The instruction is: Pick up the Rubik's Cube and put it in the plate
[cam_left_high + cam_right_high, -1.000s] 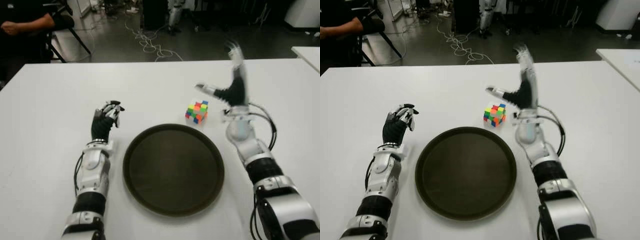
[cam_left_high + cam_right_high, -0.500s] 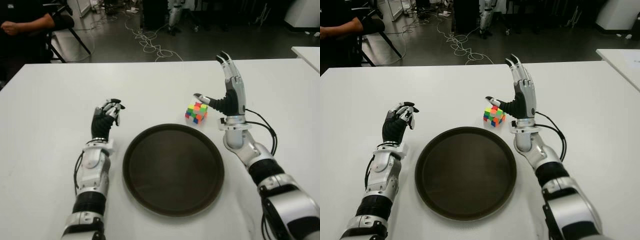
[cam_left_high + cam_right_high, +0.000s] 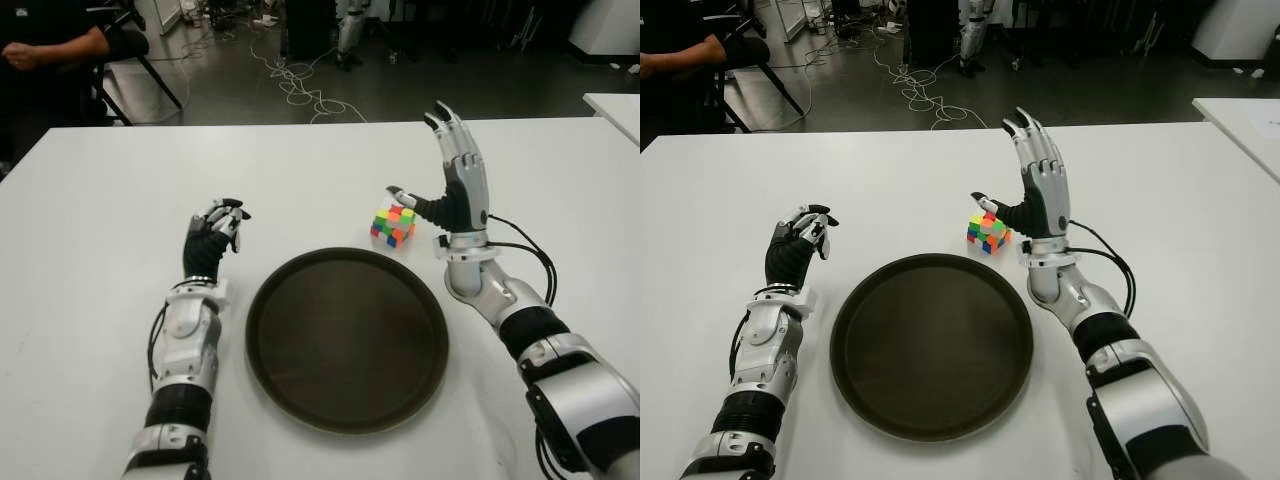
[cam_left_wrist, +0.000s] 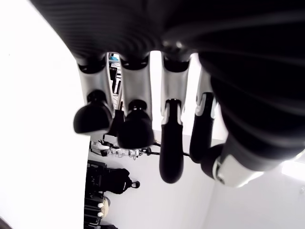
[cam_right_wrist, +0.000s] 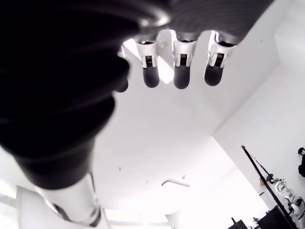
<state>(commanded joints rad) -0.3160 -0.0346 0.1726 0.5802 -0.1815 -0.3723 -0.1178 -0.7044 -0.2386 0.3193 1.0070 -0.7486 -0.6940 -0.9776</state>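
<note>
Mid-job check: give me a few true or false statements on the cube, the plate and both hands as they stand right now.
1. The Rubik's Cube lies in the plate. False: it sits on the white table, just beyond the plate's rim.
2. The right hand is beside the cube with its fingers spread, holding nothing. True.
3. The left hand grasps the cube. False: it shows left of the plate, curled, holding nothing.
4. The plate holds nothing. True.
</note>
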